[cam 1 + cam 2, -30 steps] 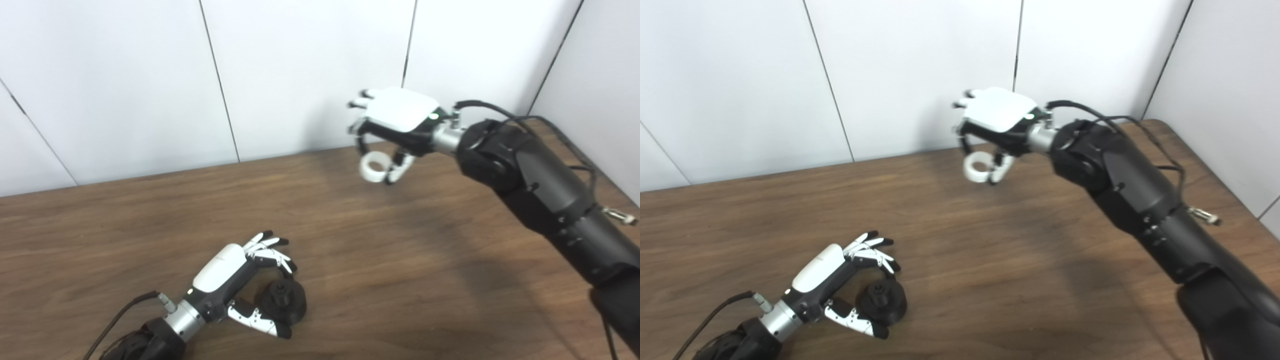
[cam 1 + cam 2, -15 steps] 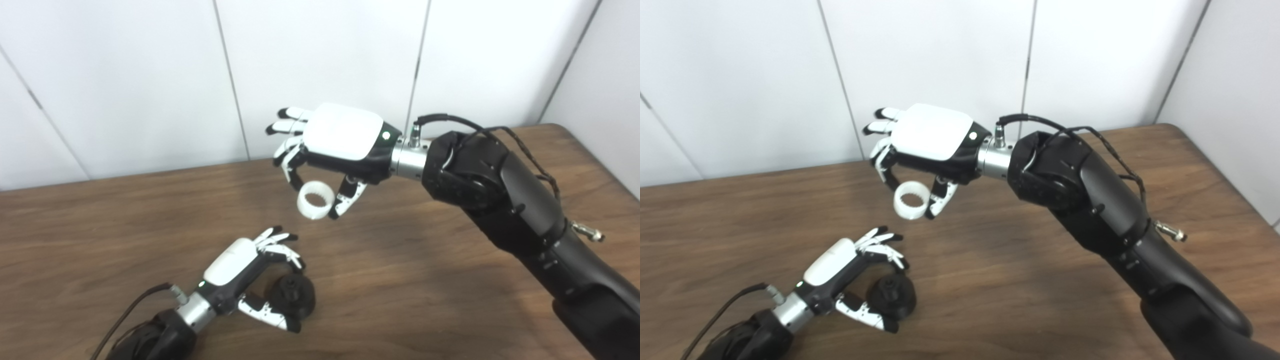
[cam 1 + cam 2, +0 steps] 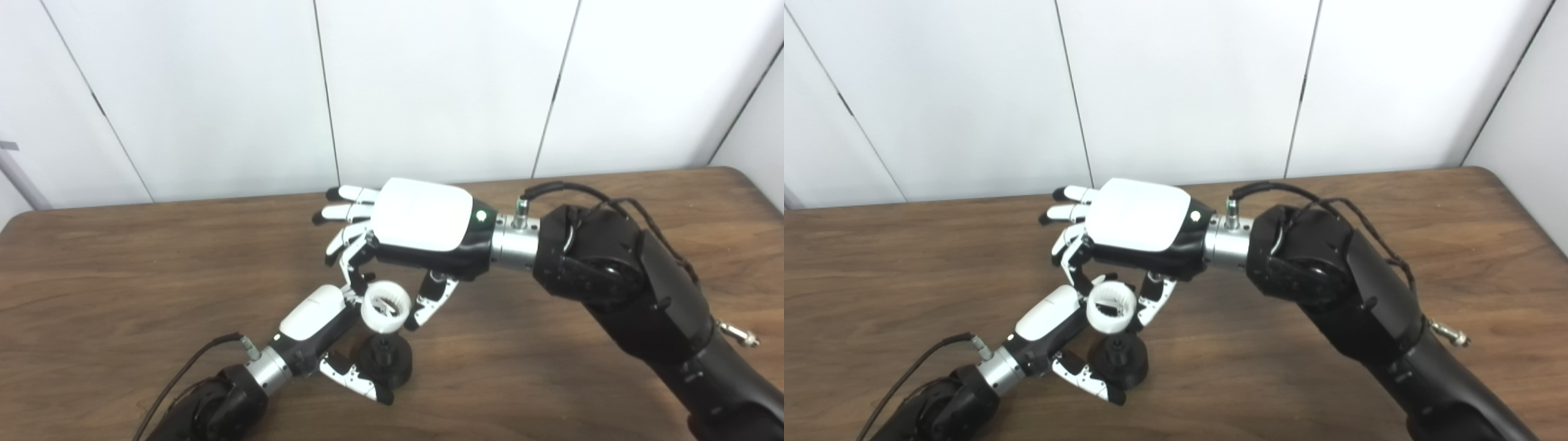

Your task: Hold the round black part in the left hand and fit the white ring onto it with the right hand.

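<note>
Since a second ago the right hand (image 3: pixel 422 229) has swung from the upper right toward the lower centre of the frame, carrying the toothed white plastic ring (image 3: pixel 385 305) pinched between thumb and fingers. That ring now hangs just above the round black plastic part (image 3: pixel 386 362), which stands on the brown wooden table (image 3: pixel 122 269) with the left hand (image 3: pixel 318 331) curled around it, thumb along its near side.
</note>
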Controlling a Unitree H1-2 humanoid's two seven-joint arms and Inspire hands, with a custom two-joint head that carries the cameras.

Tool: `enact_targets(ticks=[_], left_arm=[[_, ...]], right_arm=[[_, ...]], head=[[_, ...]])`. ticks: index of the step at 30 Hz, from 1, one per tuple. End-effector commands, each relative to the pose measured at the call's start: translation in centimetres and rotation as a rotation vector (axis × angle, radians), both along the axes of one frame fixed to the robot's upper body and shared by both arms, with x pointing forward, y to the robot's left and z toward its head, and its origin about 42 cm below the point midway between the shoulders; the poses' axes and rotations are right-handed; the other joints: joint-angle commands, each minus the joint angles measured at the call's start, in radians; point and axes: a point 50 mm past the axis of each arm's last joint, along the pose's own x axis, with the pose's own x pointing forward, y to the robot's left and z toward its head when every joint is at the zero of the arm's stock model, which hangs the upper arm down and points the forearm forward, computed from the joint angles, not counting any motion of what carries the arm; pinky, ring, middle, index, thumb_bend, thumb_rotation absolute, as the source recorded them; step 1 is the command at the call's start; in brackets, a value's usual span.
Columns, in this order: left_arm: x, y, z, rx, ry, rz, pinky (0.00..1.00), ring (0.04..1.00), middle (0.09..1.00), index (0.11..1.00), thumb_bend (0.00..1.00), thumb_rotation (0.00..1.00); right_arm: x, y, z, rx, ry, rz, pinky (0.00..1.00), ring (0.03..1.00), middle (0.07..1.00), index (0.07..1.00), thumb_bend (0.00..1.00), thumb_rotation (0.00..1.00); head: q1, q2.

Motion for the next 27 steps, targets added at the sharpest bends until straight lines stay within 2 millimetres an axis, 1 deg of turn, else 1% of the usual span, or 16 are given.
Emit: enact_targets(ticks=[1, 8, 9, 16, 20, 27], left_arm=[[-0.1, -0.2, -0.6, 0.084, 0.035, 0.006, 1.00, 0.905, 0.709, 0.480, 0.52, 0.06], [-0.3, -0.2, -0.3, 0.076, 0.044, 0.013, 1.00, 0.924, 0.694, 0.479, 0.52, 0.06], [-0.4, -0.2, -0.3, 0.077, 0.040, 0.012, 1.00, 0.926, 0.692, 0.479, 0.52, 0.06], [-0.6, -0.2, 0.3, 0.074, 0.032, 0.006, 1.00, 0.924, 0.690, 0.479, 0.52, 0.06], [-0.7, 0.0, 0.6, 0.081, 0.022, 0.004, 1.00, 0.921, 0.696, 0.479, 0.52, 0.06], [-0.8, 0.6, 0.4, 0.133, 0.000, -0.020, 1.00, 0.921, 0.680, 0.480, 0.52, 0.06]], right_arm=[[-0.6, 0.2, 1.9, 0.030, -0.060, 0.034, 1.00, 0.940, 0.759, 0.478, 0.53, 0.14], [-0.6, -0.3, 0.6, 0.014, -0.036, 0.029, 1.00, 0.975, 0.794, 0.478, 0.52, 0.14], [-0.6, -0.4, 0.4, 0.012, -0.032, 0.026, 1.00, 0.977, 0.796, 0.478, 0.52, 0.14], [-0.5, -0.5, -1.0, 0.005, -0.001, 0.022, 1.00, 0.968, 0.790, 0.479, 0.53, 0.14], [-0.4, -0.3, -1.2, -0.002, 0.015, 0.020, 1.00, 0.974, 0.795, 0.479, 0.53, 0.14], [-0.3, -0.1, -1.1, 0.022, 0.015, 0.022, 1.00, 0.974, 0.786, 0.478, 0.53, 0.14]], head=[[0.001, 0.007], [0.005, 0.012], [0.005, 0.019], [0.012, 0.034], [0.016, 0.045], [0.007, 0.058]])
